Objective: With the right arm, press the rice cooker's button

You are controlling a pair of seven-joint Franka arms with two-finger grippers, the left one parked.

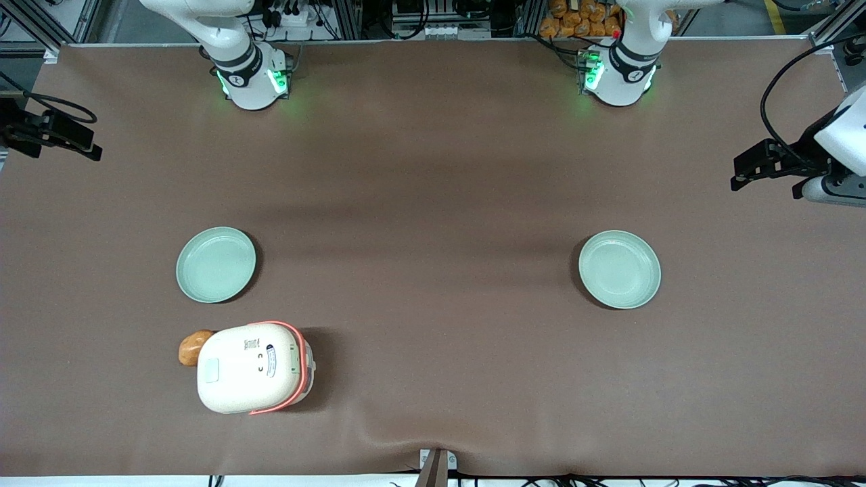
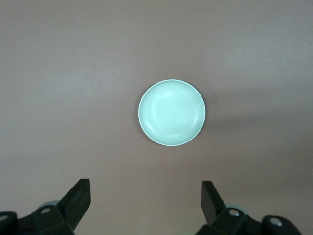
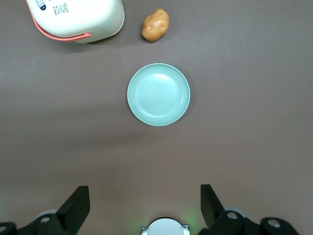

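Near the front camera's edge of the table, toward the working arm's end, the rice cooker (image 1: 252, 367) is sitting lid-up, long axis running along the table edge. The button (image 1: 211, 370) is lying flush at the lid end nearest the potato (image 1: 194, 346), which is touching or just beside the cooker wall. A pale green plate (image 1: 216, 264) is lying between the cooker and the right arm's base (image 1: 252, 80). The gripper (image 3: 145, 208) is hanging high over the table, well apart from the cooker, pointing straight down, fingers (image 3: 76, 208) spread wide and holding nothing. In the right wrist view the plate (image 3: 158, 94) is sitting nearly under the gripper, the cooker (image 3: 77, 18) past it, toward the front camera. Judging from this, the press is not started; the arm is needing to travel out past the plate and drop onto the potato-side end of the lid. A second plate (image 1: 619, 269) is lying toward the parked arm's end.
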